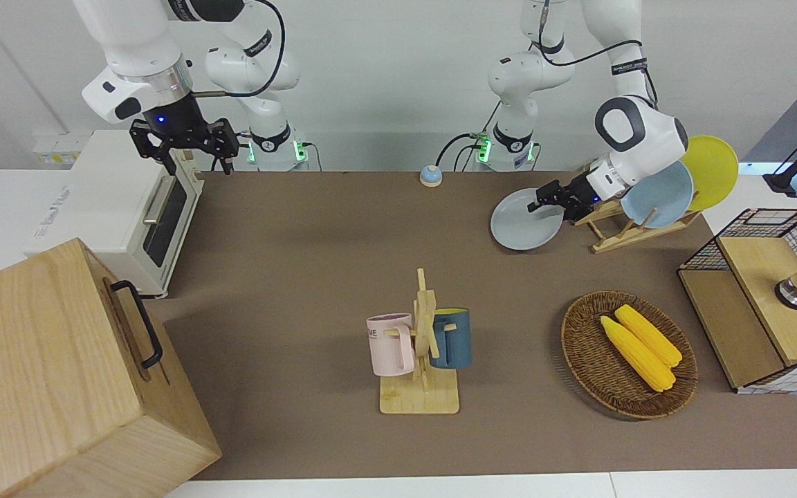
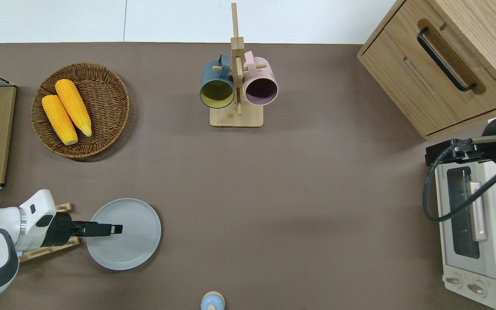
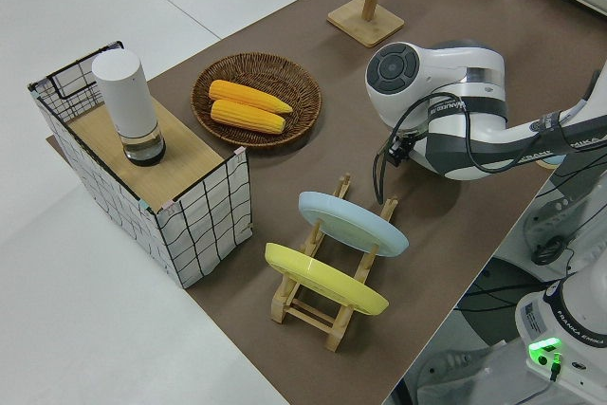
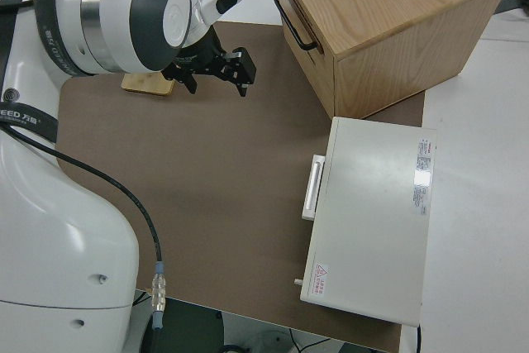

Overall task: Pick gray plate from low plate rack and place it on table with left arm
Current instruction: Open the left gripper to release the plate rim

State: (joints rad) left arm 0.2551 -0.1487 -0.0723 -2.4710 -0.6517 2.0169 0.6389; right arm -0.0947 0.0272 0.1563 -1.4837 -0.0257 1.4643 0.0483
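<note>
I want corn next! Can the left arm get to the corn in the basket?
Probably not yet: the left gripper is busy holding the gray plate. Otherwise nothing covers the corn in the basket, which sits at its end of the table.

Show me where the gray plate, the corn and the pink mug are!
gray plate [image 2: 138, 232], overhead view, on its bare inner face.
corn [image 2: 73, 106], overhead view, middle of one of the two cobs in the basket.
pink mug [image 1: 389, 344], front view, on its side wall.

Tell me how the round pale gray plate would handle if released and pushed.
The round pale gray plate looks rigid and flat, so it would probably slide across the brown matte table rather than roll. Pinched only at its rim by the left gripper, it might tilt.
</note>
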